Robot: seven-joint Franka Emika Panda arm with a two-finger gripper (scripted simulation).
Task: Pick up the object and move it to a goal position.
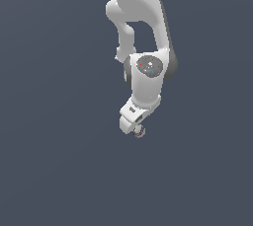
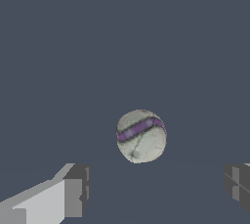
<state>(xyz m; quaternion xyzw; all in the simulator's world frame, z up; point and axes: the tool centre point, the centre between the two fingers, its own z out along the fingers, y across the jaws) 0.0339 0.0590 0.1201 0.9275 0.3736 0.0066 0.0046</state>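
The object (image 2: 141, 136) is a small off-white ball with a purple band and fine dark cracks. In the wrist view it lies on the grey surface between and a little beyond the two fingertips, touching neither. The gripper (image 2: 156, 189) is open, its grey fingers (image 2: 78, 191) spread far wider than the ball. In the exterior view the ball (image 1: 139, 131) shows just under the white gripper (image 1: 132, 121), which hangs just above it and leaves most of it in view.
The white arm (image 1: 143, 47) reaches down from the top of the exterior view. A plain dark grey surface (image 1: 59, 170) surrounds the ball on all sides.
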